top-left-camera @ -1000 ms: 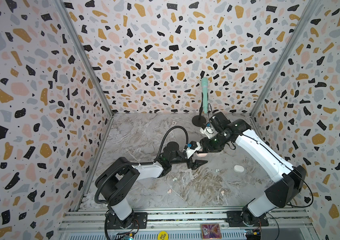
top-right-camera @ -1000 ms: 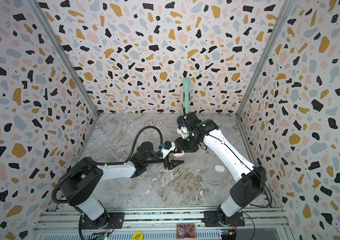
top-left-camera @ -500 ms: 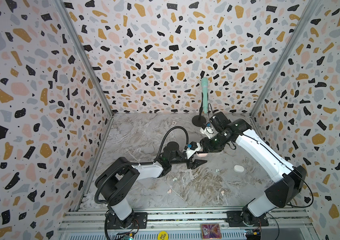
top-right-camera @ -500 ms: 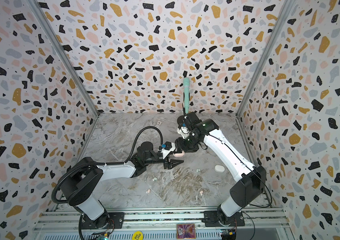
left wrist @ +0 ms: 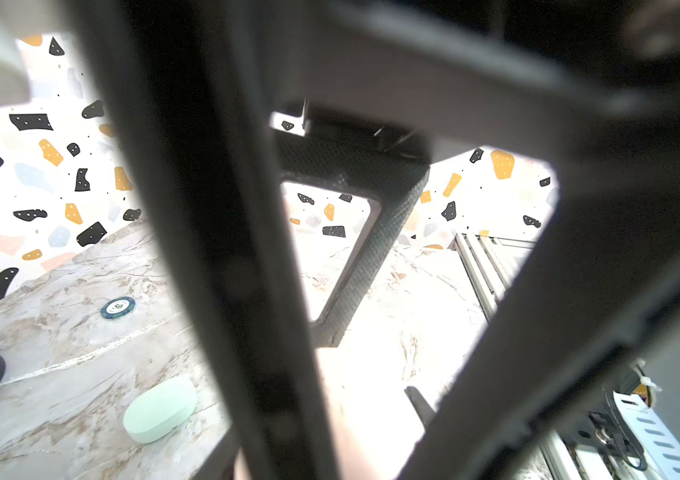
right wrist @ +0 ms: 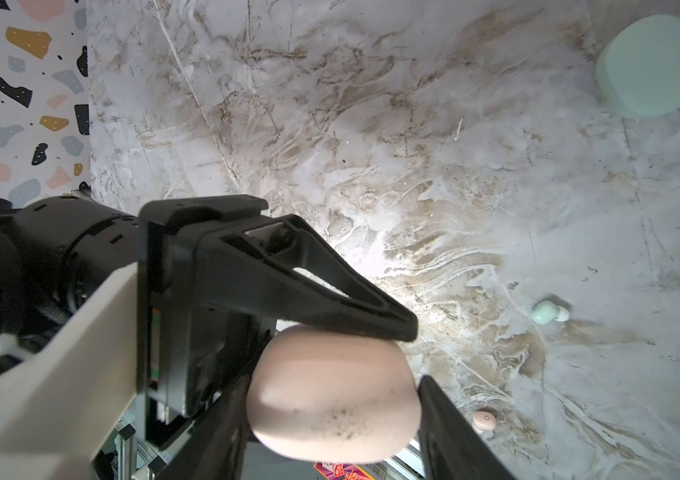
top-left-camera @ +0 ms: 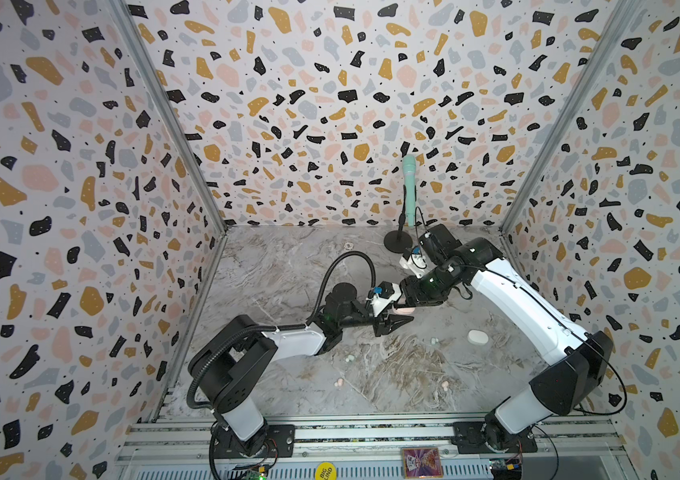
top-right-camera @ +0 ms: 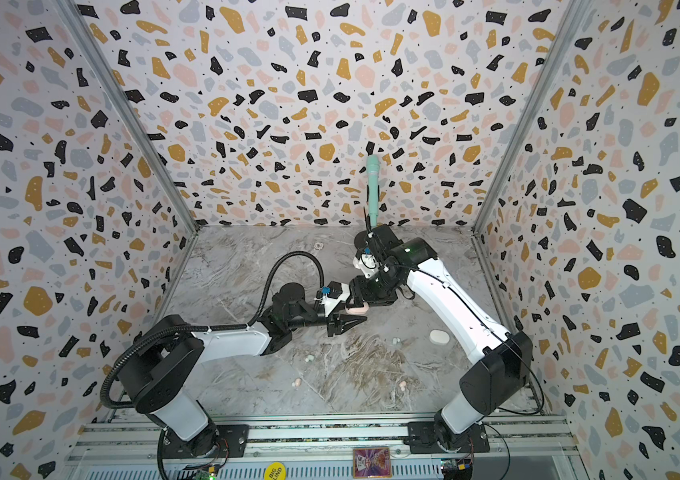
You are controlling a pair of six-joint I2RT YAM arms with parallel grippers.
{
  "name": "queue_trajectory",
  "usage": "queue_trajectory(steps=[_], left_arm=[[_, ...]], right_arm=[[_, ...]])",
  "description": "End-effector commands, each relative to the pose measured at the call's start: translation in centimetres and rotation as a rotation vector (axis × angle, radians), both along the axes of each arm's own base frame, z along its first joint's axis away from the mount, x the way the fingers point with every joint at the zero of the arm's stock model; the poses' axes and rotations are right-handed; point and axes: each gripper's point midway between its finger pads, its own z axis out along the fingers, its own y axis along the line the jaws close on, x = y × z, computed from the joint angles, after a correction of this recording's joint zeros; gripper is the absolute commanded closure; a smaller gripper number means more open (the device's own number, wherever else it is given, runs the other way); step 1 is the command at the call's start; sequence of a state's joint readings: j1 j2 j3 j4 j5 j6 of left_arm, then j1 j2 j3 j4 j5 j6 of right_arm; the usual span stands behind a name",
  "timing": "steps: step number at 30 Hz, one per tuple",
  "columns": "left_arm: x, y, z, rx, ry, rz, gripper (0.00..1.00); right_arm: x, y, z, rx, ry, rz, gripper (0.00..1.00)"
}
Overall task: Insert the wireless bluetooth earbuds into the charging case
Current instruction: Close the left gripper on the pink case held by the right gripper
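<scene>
Pink charging case (right wrist: 330,399) sits pinched between the fingers of the right gripper (right wrist: 344,368), over the middle of the marble table (top-left-camera: 288,270). The left gripper (top-left-camera: 409,319) comes in from 9 o'clock, its fingers half open and closing at the case's edge; whether they pinch anything I cannot tell. Loose on the table, reckoned from the case: a mint earbud (top-left-camera: 434,341) near 4 o'clock, another mint earbud at 8, one pink earbud (top-left-camera: 339,381) at 7, another pink earbud (top-left-camera: 445,385) at 5. A white case (top-left-camera: 478,337) lies farther out at 4 o'clock.
</scene>
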State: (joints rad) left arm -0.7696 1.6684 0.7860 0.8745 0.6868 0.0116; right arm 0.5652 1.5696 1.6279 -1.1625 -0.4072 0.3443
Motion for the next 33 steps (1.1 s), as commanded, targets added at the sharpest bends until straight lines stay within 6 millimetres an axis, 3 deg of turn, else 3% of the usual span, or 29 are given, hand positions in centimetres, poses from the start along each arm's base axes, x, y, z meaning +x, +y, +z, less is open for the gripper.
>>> queue_trajectory(steps=[1, 16, 25, 33], left_arm=[[-0.4, -0.3, 1.9, -0.042, -0.053, -0.026, 0.52], [-0.5, -0.5, 1.7, -0.02, -0.05, -0.039, 0.63], [-1.0, -0.2, 1.6, -0.051, 0.016, -0.053, 0.7], [-2.3, 0.7, 2.0, -0.058, 0.079, -0.075, 0.72]], right_arm=[[-0.4, 0.0, 1.7, 0.022, -0.037, 0.022, 0.47], [-0.5, -0.1, 1.4, 0.014, -0.03, 0.024, 0.46], [0.0, 0.0, 3.1, 0.057, -0.08, 0.018, 0.28], [-0.5, -1.4, 5.4, 0.14, -0.183, 0.025, 0.18]])
